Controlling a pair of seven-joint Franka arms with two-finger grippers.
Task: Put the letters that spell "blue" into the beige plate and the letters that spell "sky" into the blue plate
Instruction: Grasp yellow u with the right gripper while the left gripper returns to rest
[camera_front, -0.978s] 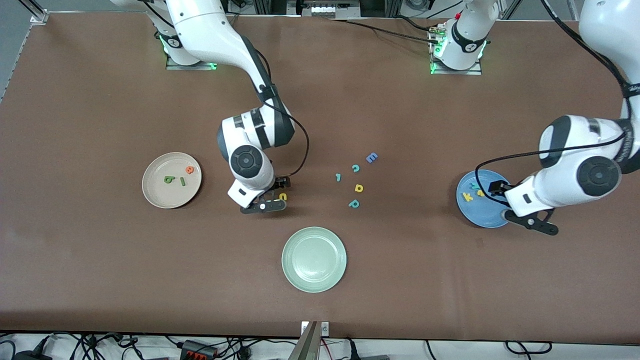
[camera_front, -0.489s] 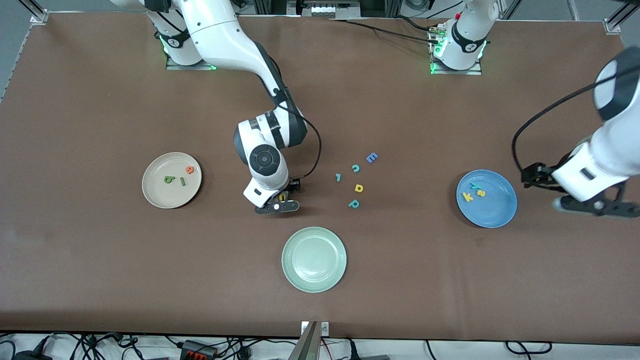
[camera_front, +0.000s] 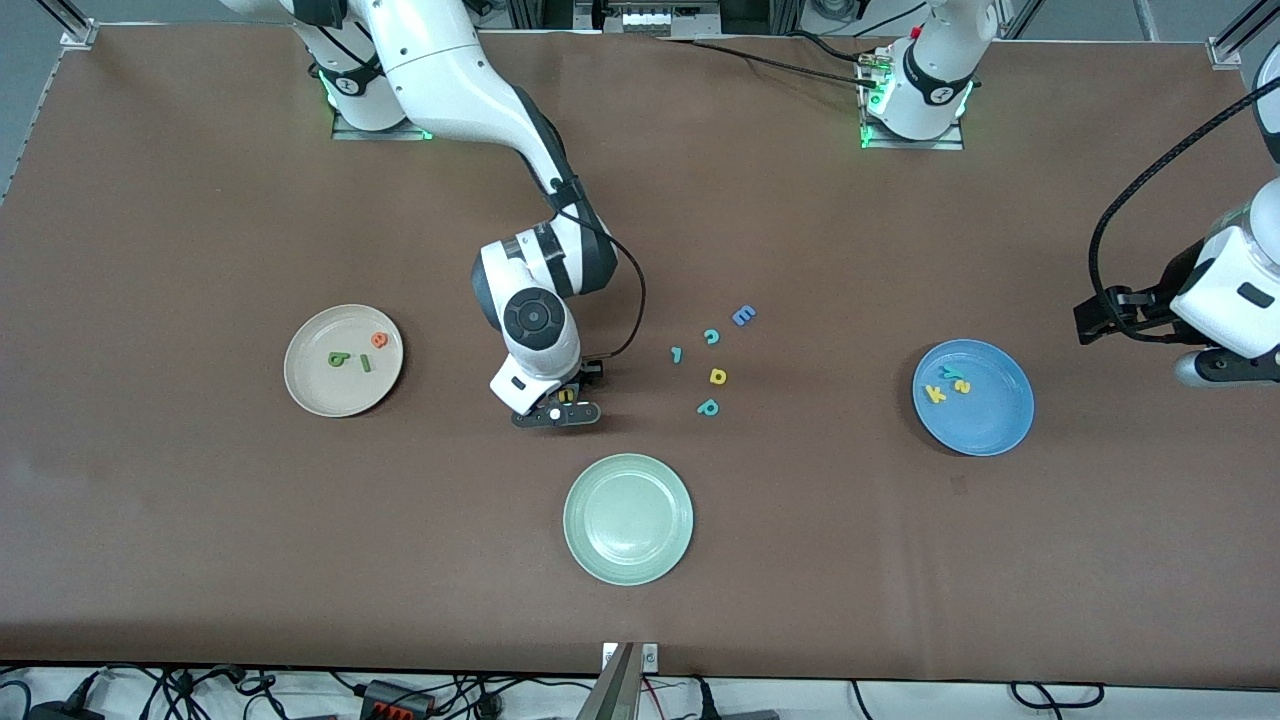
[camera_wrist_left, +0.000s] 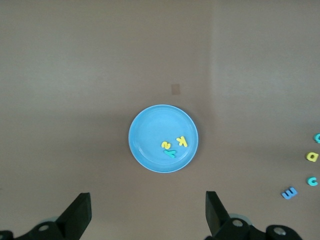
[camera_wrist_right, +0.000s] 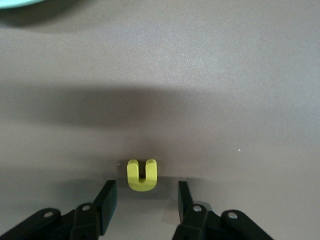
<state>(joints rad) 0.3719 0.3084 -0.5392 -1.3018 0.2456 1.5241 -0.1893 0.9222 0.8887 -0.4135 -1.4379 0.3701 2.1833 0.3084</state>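
The yellow u (camera_wrist_right: 142, 175) lies flat on the brown table, just off the tips of my right gripper (camera_wrist_right: 145, 200), whose jaws stand open on either side of it without touching. From the front, the u (camera_front: 566, 394) shows between the right gripper's fingers. The beige plate (camera_front: 310, 385) holds the green b (camera_front: 339, 358), green l (camera_front: 366, 363) and orange e (camera_front: 379, 340). The blue plate (camera_front: 990, 420) holds the yellow k (camera_front: 936, 393), yellow s (camera_front: 962, 386) and teal y (camera_front: 952, 372). My left gripper (camera_wrist_left: 148, 212) hangs open and empty, high over the table at the left arm's end.
A pale green plate (camera_front: 628, 519) sits nearer the front camera than the u. Loose letters lie between the u and the blue plate: blue E (camera_front: 743, 315), teal c (camera_front: 711, 336), a small teal letter (camera_front: 677, 353), a yellow round letter (camera_front: 717, 376), teal p (camera_front: 708, 407).
My right gripper shifted over the yellow u and its jaws narrowed around it. The left arm drew away from the blue plate toward its own end of the table.
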